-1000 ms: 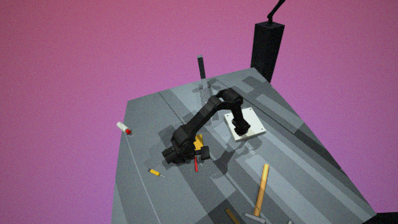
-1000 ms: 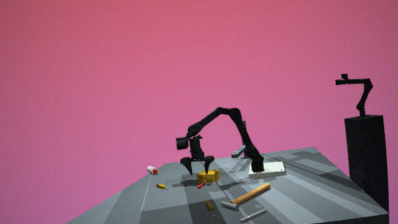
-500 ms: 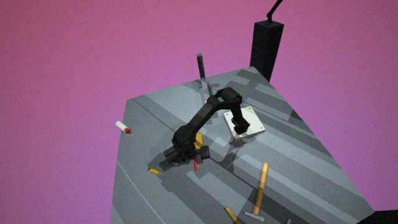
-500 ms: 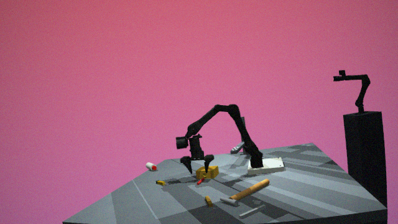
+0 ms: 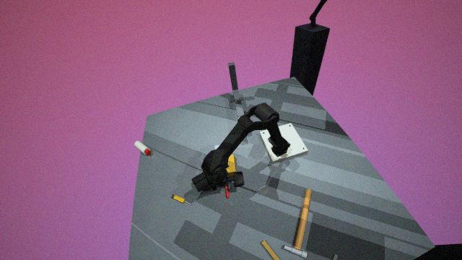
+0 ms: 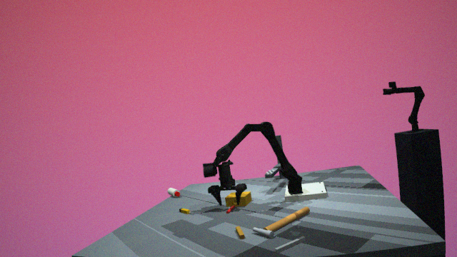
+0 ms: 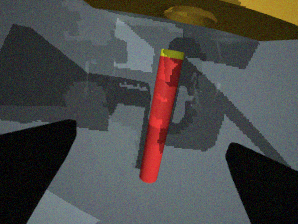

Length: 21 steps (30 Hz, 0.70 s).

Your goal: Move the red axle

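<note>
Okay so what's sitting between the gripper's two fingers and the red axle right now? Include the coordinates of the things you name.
Nothing solid: the wrist view shows only shadowed tabletop between the open fingers and the red axle (image 7: pixel 160 117).
</note>
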Motion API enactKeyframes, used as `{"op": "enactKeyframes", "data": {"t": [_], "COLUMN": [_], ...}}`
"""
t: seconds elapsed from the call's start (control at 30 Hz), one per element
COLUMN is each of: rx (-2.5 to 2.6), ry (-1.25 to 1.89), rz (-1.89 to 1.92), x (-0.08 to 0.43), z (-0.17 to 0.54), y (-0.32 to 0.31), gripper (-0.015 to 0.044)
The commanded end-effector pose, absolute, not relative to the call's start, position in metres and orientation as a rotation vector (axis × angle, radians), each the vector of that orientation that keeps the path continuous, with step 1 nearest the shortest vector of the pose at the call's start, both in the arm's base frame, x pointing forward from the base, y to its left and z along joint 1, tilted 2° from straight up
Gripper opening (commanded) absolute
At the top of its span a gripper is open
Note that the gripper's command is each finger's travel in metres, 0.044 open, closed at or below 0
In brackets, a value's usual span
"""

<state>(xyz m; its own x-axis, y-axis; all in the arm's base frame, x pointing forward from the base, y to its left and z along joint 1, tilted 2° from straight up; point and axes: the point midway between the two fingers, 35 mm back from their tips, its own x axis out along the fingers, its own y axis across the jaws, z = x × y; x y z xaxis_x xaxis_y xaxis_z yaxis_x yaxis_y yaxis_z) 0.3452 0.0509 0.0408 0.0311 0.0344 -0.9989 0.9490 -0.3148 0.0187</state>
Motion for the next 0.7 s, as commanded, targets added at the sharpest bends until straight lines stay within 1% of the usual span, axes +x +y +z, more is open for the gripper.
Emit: {"op": "enactKeyframes", "data": {"t": [0.0,0.6,0.67], "rx": [1.477,1.476,1.479], "ry": [1.054,1.054,1.054], "rz": [-1.407,-1.408,-1.406], "x": [0.343,0.342,0.343], "z": [0.033,0.014,0.016], "y": [0.051,0.051,0.051], "gripper": [0.0440,0.0440,0.0387]}}
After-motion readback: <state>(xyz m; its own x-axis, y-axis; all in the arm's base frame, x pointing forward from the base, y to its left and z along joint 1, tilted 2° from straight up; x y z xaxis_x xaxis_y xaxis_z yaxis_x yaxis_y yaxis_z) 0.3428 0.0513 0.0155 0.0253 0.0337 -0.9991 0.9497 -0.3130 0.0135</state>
